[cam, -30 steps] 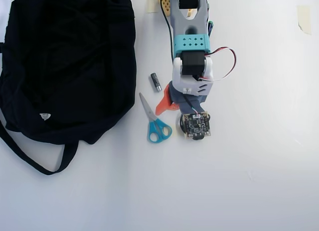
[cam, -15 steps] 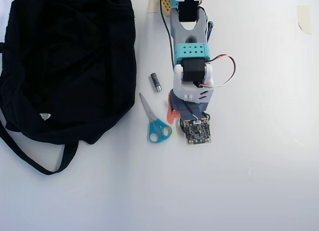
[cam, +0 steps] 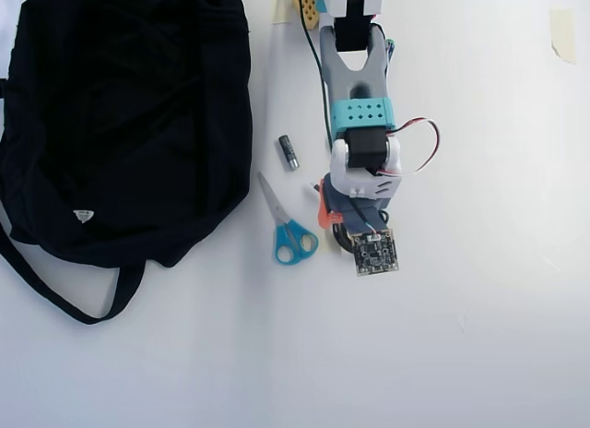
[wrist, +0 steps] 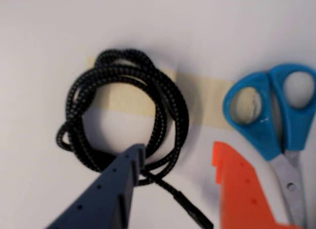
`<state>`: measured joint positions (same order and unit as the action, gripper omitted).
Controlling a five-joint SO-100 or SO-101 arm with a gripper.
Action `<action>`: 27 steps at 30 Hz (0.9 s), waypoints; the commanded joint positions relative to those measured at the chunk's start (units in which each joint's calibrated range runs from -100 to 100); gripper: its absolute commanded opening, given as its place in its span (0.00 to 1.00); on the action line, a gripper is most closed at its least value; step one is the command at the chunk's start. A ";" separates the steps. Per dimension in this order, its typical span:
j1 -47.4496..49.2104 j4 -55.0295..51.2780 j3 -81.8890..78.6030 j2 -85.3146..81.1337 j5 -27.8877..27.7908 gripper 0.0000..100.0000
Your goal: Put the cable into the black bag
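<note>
In the wrist view the gripper (wrist: 175, 157) enters from the bottom edge: a dark blue finger (wrist: 106, 194) on the left and an orange finger (wrist: 244, 194) on the right, spread apart and holding nothing. The blue tip lies over the near side of the cable (wrist: 126, 113), a coiled black braided loop lying flat on the white table (wrist: 44, 31). The cable's plug end runs out toward the bottom, between the two fingers. The orange finger stands clear of the coil, to its right. A strip of tan tape (wrist: 212, 103) lies on the table under the far part of the coil. Blue-handled scissors (wrist: 276, 120) lie just right of the orange finger.

In the overhead view the arm (cam: 359, 124) hides most of the cable. The scissors (cam: 288, 230) lie just left of the gripper, a small battery (cam: 289, 152) farther up. The bag (cam: 120, 124) fills the left side, well apart from the arm, its strap (cam: 69, 303) looping toward the bottom.
</note>
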<state>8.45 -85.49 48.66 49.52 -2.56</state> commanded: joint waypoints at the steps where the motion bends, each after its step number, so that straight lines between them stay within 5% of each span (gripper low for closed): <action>1: 0.60 0.99 2.01 -0.15 -0.22 0.18; 27: 0.60 1.59 2.55 5.50 -0.22 0.18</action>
<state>8.60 -84.89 48.74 55.67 -2.56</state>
